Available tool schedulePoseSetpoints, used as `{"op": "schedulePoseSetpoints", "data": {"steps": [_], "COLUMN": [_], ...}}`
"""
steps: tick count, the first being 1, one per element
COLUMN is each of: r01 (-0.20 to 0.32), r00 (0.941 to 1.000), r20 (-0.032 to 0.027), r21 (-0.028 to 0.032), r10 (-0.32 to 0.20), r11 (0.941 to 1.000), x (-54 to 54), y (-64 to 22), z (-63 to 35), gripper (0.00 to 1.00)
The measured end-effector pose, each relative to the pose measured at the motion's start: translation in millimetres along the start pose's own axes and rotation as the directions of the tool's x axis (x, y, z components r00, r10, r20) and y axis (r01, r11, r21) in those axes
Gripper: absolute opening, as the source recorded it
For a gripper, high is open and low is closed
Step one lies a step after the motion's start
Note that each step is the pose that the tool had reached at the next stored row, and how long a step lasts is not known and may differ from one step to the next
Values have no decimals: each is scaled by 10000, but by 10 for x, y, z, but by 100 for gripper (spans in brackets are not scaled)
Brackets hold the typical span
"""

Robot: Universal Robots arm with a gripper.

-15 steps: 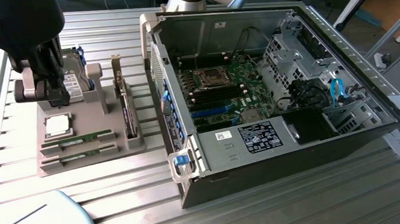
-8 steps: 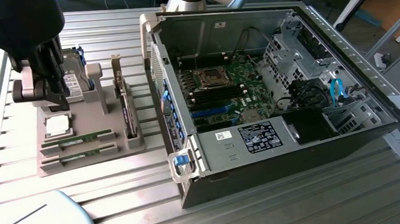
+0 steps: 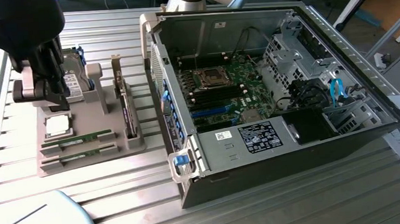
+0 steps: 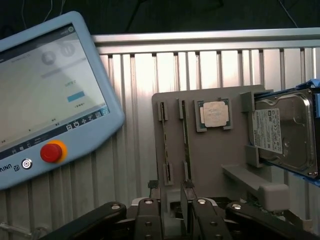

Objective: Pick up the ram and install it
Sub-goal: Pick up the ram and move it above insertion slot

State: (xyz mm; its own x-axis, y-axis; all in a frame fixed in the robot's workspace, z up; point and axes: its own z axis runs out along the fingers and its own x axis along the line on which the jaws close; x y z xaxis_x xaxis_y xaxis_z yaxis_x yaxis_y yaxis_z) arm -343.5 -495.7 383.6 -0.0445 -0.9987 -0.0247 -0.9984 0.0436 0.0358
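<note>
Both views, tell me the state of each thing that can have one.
Case: open, side panel off.
Ram sticks: both in holder slots.
Hard drive: flat in holder.
Pendant screen: lit.
Gripper: open, by the holder.

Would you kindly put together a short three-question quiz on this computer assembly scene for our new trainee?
1. How many thin green ram sticks lie in the grey plastic holder tray?
2. The black gripper hangs nearest to: A) the silver hard drive, B) the motherboard, C) the pale blue teach pendant.
3. True or false: the black metal computer case is closed.
Key: 1 two; 2 A; 3 false.
</note>
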Motion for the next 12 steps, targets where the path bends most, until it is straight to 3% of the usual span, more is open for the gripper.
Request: {"op": "schedulePoseSetpoints", "data": {"steps": [12], "r01": [0], "r00": [10000], "r20": [0], "r21": [-1], "r10": [0], "r11": [10000], "x": [4], "y": [6], "z": [234], "gripper": [30]}}
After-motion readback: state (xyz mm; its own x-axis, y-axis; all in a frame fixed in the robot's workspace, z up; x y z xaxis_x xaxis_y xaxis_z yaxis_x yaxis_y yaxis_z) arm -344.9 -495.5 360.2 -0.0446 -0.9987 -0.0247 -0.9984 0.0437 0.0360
